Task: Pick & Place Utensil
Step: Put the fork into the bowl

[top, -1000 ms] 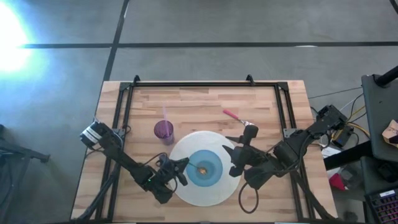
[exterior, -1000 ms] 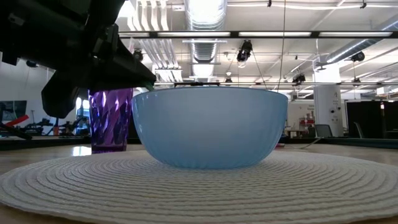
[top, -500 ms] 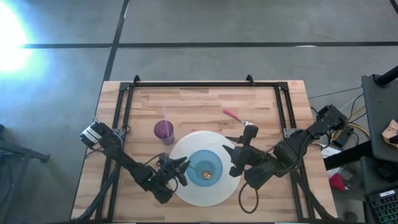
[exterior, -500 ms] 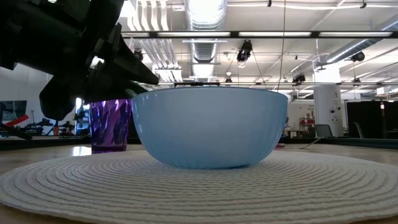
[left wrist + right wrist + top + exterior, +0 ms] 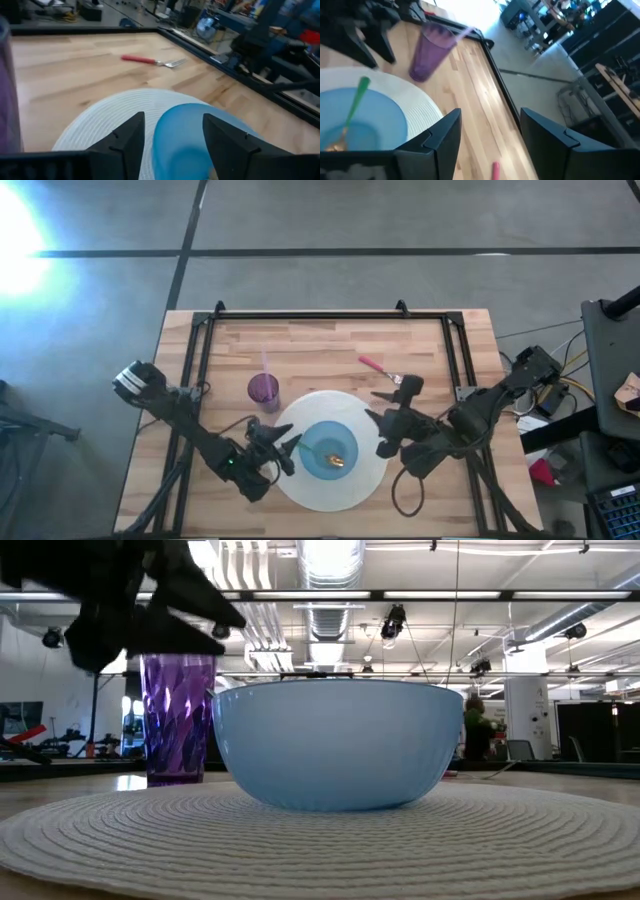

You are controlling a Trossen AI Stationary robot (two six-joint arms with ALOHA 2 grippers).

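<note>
High view: a blue bowl (image 5: 330, 452) is seen on a round white mat (image 5: 300, 490), with a green-handled utensil (image 5: 322, 452) lying inside it. The left gripper (image 5: 283, 448) is held just beside the bowl's left rim, fingers spread, nothing grasped. The right gripper (image 5: 381, 431) is at the mat's right edge, also spread and empty. A purple cup (image 5: 263, 390) and a red-handled fork (image 5: 379, 368) are on the table (image 5: 320, 340).

Low view: bowl (image 5: 337, 744) is shown on the mat (image 5: 320, 850), cup on the table.

Left wrist view: fork (image 5: 152, 61) seen beyond the bowl (image 5: 185, 135).

Right wrist view: utensil (image 5: 351, 114) rests in the bowl (image 5: 375, 125).
</note>
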